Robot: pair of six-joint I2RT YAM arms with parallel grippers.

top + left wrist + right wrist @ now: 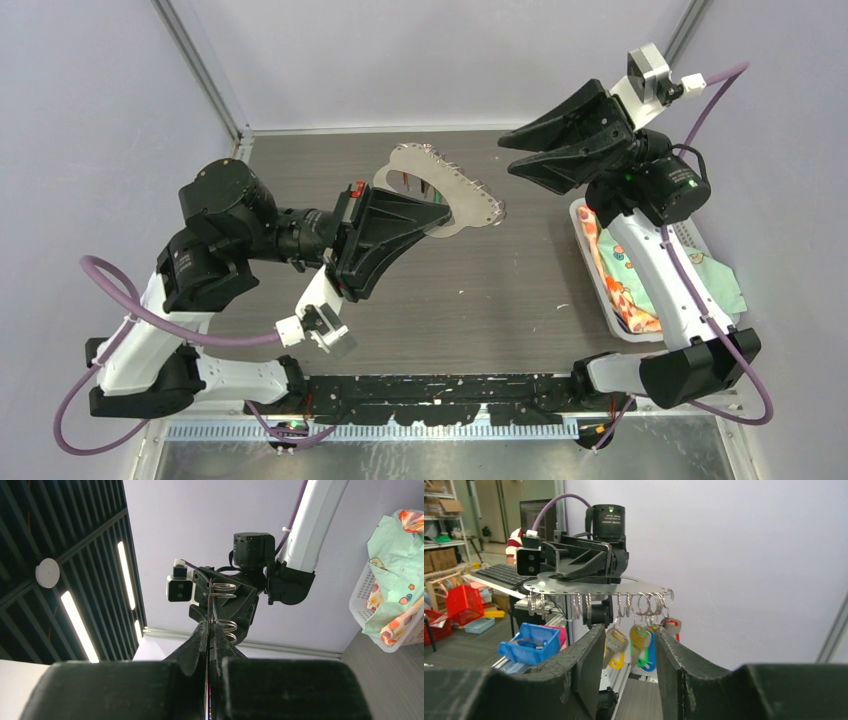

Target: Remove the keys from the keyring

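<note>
The keyring (478, 198) is a flat silvery plate with an oval cutout, held level above the table. My left gripper (445, 214) is shut on its near edge. In the left wrist view the keyring (209, 611) is edge-on between the shut fingers, with wire rings (223, 589) beside it. In the right wrist view the keyring (634, 586) carries a row of rings. The keys (640, 641) hang from them with yellow, green, blue and red heads. My right gripper (629, 647) is open, its fingers (586, 670) just short of the keys. It also shows in the top view (510, 156), right of the plate.
A white basket (598, 288) with patterned cloth stands at the table's right side, under the right arm; it also shows in the left wrist view (358, 608). Purple walls close the back and sides. A blue bin (531, 642) lies beyond the table.
</note>
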